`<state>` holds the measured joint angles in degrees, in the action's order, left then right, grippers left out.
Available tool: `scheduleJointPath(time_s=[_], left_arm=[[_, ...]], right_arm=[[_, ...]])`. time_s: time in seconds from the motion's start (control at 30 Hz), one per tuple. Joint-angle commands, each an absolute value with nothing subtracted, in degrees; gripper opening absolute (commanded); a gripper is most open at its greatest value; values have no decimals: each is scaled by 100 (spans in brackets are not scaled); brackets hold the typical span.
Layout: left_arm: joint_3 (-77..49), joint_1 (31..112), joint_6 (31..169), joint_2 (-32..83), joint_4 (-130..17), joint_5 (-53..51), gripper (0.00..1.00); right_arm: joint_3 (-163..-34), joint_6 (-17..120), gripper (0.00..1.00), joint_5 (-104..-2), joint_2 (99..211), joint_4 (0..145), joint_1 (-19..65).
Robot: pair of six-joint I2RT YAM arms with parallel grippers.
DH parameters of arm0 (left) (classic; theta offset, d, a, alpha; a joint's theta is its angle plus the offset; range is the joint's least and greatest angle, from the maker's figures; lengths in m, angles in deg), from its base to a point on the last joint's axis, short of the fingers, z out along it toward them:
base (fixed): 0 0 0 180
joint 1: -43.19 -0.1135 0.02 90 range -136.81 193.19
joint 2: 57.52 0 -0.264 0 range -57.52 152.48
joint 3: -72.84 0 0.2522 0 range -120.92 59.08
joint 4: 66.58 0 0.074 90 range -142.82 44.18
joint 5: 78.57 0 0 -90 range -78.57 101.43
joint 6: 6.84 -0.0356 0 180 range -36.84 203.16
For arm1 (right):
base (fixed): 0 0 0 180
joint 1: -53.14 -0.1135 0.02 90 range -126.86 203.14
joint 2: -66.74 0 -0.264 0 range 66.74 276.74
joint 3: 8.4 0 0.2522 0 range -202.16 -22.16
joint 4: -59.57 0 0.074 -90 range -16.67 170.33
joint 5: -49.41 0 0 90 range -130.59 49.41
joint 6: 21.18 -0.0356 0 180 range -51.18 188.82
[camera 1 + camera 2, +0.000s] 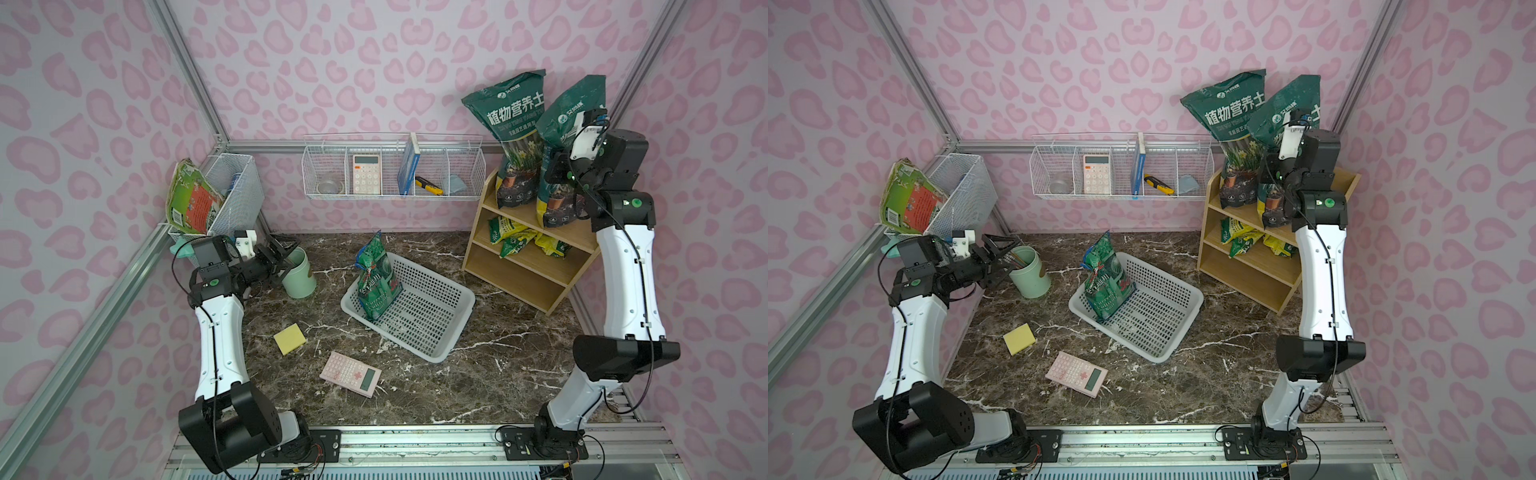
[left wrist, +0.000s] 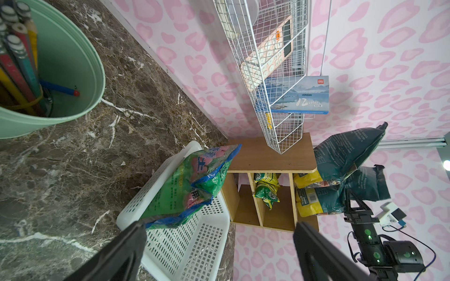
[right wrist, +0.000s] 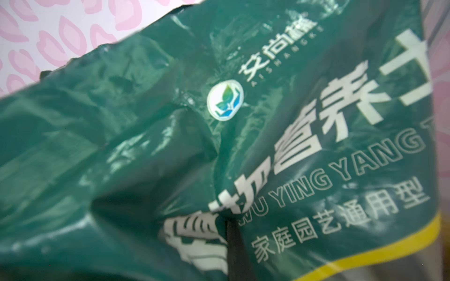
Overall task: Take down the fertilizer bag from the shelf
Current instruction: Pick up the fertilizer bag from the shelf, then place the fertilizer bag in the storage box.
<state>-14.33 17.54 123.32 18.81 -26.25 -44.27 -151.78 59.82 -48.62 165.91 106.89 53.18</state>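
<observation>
My right gripper (image 3: 230, 220) was closed on the dark-green plastic fertilizer bag (image 1: 562, 120) with white lettering and a yellow band. In the right wrist view the film bunched into a deep crease where one black finger (image 3: 232, 245) pressed into it, low on the printed face. In both top views my right arm reached up in front of that bag and hid the fingertips.

The fertilizer bag stood upright on the top tier of the light-wood stepped shelf (image 1: 524, 268), at the right rear corner of the dark marble tabletop (image 1: 415, 395). Its base was near the front edge of that tier. A second dark-green bag (image 1: 505, 120) of the same print stood just beside it, nearer the back wall, and the two touched along their sides. Small yellow-and-green packets (image 1: 515, 240) lay on the tier below.

My left gripper (image 1: 282, 253) hung with its jaws wide apart and nothing between them, just beside the mint-green plastic cup (image 1: 300, 276) of pencils on the left of the table. In the middle of the table sat a white perforated plastic basket (image 1: 436, 332), with a green-and-blue bag (image 1: 376, 278) propped upright at its left end.
</observation>
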Motion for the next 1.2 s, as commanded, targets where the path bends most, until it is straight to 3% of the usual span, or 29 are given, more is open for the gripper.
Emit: scheduleJointPath(time_s=[0.0,0.17,0.23,0.43,0.73,0.97,1.17], left_arm=[[-1405,1753,12341,1859,-2816,-4544,99],[-1387,1753,12358,1868,-2835,-4561,99],[-1383,1753,12392,1868,-2862,-4592,99],[-1356,1754,12403,1825,-2940,-4587,99],[-1387,1723,12447,1875,-2953,-4647,99],[-1361,1720,12473,1899,-2960,-4667,99],[-1361,1722,12473,1894,-2963,-4675,99]], right_arm=[[-14445,5575,0,-5199,15896,10155,5208],[-13123,5842,0,-3898,14748,9616,3823],[-13243,6018,0,-3397,14734,9837,3290],[-14181,6059,0,-3382,15065,10480,2635],[-12681,5704,0,-3465,14513,9068,2151],[-12227,5971,0,-4089,14929,8363,1580],[-12164,6072,0,-4026,15498,8177,1417]])
